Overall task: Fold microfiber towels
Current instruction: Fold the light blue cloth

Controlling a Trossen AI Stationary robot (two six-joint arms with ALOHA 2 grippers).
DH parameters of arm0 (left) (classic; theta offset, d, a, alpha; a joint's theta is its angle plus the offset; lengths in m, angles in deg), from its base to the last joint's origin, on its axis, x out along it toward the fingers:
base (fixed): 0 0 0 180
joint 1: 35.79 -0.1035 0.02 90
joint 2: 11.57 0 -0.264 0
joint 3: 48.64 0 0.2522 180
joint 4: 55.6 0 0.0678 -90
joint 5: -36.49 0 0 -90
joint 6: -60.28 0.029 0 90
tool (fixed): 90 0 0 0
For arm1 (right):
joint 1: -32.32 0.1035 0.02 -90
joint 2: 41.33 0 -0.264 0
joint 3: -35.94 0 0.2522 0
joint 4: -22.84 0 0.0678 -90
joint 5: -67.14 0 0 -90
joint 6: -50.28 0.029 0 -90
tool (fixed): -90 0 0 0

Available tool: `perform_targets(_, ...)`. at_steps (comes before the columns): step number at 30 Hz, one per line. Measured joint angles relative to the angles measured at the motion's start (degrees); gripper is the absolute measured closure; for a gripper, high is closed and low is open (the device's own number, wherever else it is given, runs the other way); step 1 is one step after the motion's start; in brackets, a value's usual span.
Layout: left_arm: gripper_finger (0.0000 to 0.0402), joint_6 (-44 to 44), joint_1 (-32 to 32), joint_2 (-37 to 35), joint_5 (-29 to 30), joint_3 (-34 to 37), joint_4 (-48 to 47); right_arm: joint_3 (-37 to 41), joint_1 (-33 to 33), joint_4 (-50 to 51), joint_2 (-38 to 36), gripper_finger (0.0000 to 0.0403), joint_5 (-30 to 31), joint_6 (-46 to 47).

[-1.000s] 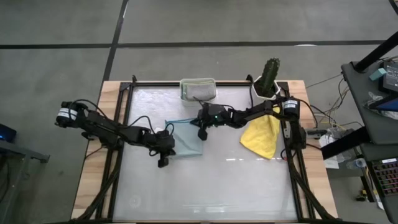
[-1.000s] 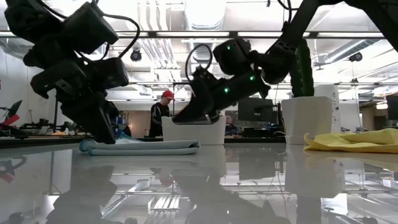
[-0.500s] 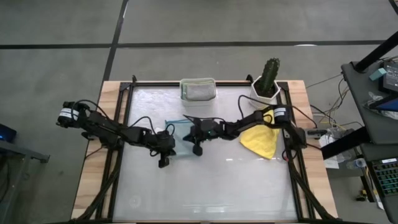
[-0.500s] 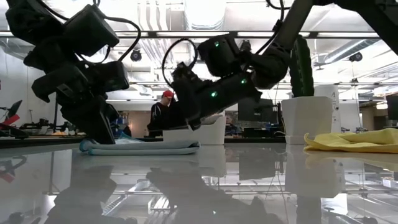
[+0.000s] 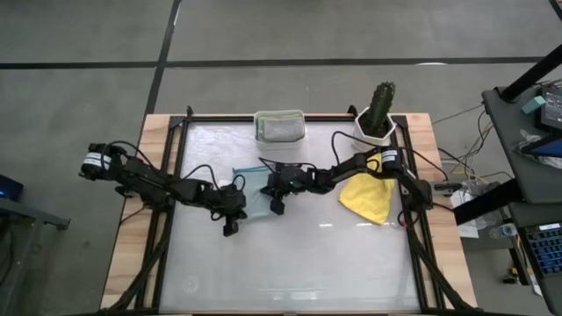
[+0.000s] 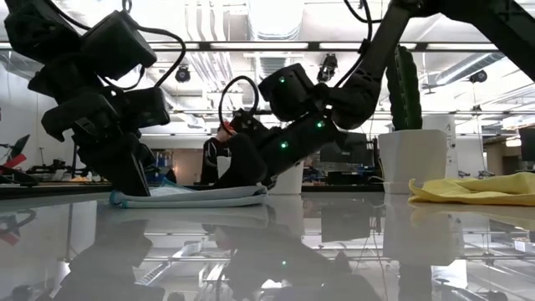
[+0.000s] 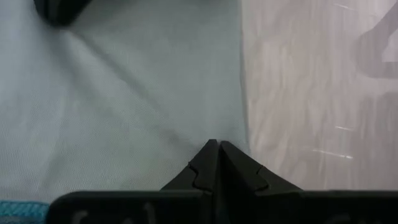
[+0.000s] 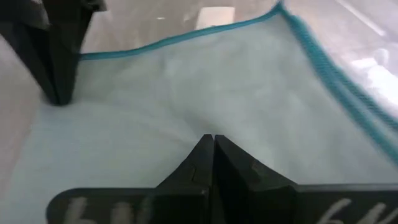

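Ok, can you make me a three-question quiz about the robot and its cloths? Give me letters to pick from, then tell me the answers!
1. Where is the yellow towel?
A. on the table by the right arm
B. inside the white tub
C. under the left arm

2. What colour is the trim on the pale towel that both arms are working on?
A. red
B. teal blue
C. black

3. How are the fingers of the left end effector?
A. wide open
B. shut
C. hidden

Answers:
1. A, the high view shows it lying loose beside the right arm, near the cactus pot.
2. B, the right wrist view shows a teal edge running along it.
3. B, the left wrist view shows the two dark tips meeting down on the cloth. The right end effector looks the same.
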Motion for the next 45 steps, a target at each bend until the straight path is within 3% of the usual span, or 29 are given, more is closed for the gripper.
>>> perform_targets(9,0.0398,0.97,-0.01,-0.92,-0.35,-1.07,-0.98,0.05,0.02,5.9,-5.38,0.0394,0.03,-4.23)
perform_targets(19,0.0398,4.1,0.01,-6.48,1.18,-1.49,-0.66,0.05,3.86,28.4,-18.85,0.0394,-0.04,-13.06)
perform_targets(26,0.0398,7.36,1.55,-10.86,4.96,-1.49,-0.59,0.05,7.15,36.62,-24.38,0.0391,0.0,-7.77)
perform_targets(31,0.0394,8.61,5.15,-10.46,7.56,-1.71,-0.52,0.05,10.58,38.44,-23.87,0.0361,-0.02,-5.19)
perform_targets(39,0.031,4.56,13.03,-8.34,7.3,-3.36,-1.27,0.07,13.77,38.37,-21.62,0.0274,3.25,-2.59)
perform_targets(45,0.0252,4.49,16.33,-4.76,19.21,-4.13,-8.62,0.19,13.88,37.97,-20.96,0.023,5.03,-4.22)
